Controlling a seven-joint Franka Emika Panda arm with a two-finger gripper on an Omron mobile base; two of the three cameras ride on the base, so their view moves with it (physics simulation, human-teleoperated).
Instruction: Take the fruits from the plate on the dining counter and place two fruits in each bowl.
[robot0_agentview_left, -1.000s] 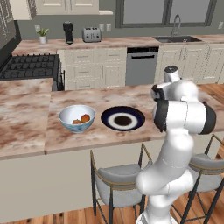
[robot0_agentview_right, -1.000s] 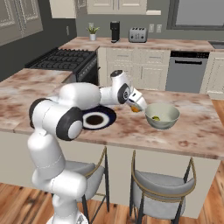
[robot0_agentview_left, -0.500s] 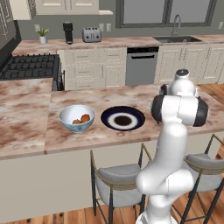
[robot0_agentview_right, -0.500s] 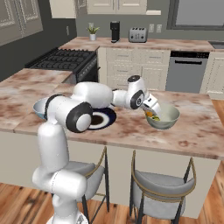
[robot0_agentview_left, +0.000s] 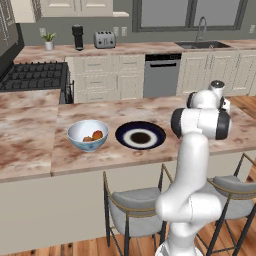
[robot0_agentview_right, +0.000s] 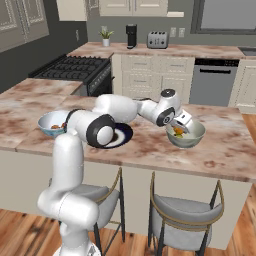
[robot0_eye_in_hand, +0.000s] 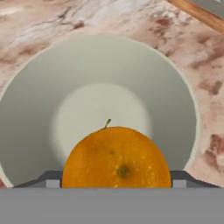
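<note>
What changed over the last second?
The arm swung right, carrying the orange from near the plate to over the cream bowl, fingers shut on it throughout. Blue bowl with its two fruits and the bare plate stayed put.

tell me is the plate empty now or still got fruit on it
Empty. The plate shows only its white ring and dark centre; two fruits sit in the blue bowl.

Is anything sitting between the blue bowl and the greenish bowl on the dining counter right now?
Yes: the plate, with no fruit on it, lies between the blue bowl and the greenish bowl in the right base view.
</note>
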